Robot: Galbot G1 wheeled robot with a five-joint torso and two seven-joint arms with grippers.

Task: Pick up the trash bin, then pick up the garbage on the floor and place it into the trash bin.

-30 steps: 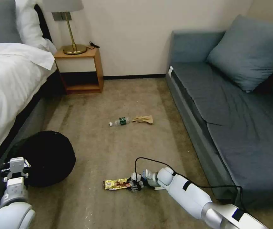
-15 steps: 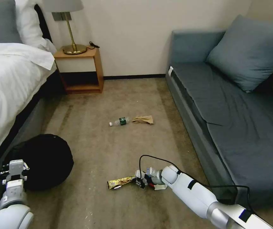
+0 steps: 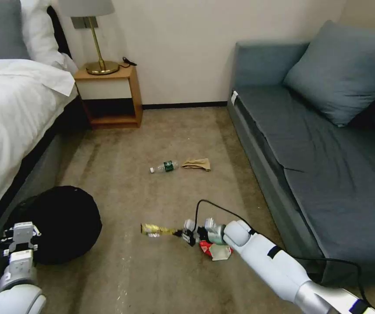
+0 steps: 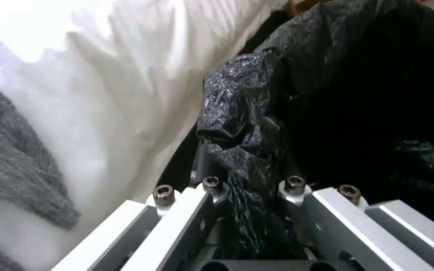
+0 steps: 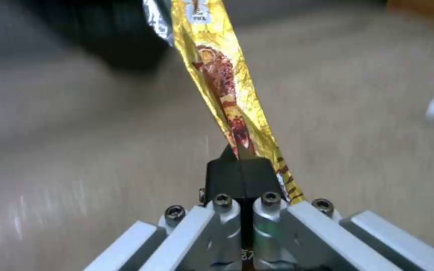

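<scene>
**Gold wrapper gripped at one end; bin held at its rim**

Lower left of the head view: the left pincer [image 3: 20, 233] is clamped on the bag-lined rim of the trash bin [image 3: 63, 222], which sits beside the bed [image 3: 8, 113]. In the left wrist view its fingers [image 4: 204, 210] pinch a fold of glossy black bag [image 4: 242, 124].

Lower centre: the right pincer [image 3: 186, 236] is closed on the gold snack wrapper [image 3: 157, 229], fingertips [image 5: 239, 173] meeting on one end. The wrapper's long axis runs roughly horizontally in the head view, its free end pointing frame-left toward the bin. Just below the right wrist lies the red-and-white wrapper [image 3: 215, 250] on the carpet [image 3: 152, 279].

Centre of frame, farther off: the clear plastic bottle [image 3: 164, 166] lies on its side, cap pointing frame-left, long axis roughly horizontal. The brown paper scrap [image 3: 197, 164] lies just beside its base end.
</scene>
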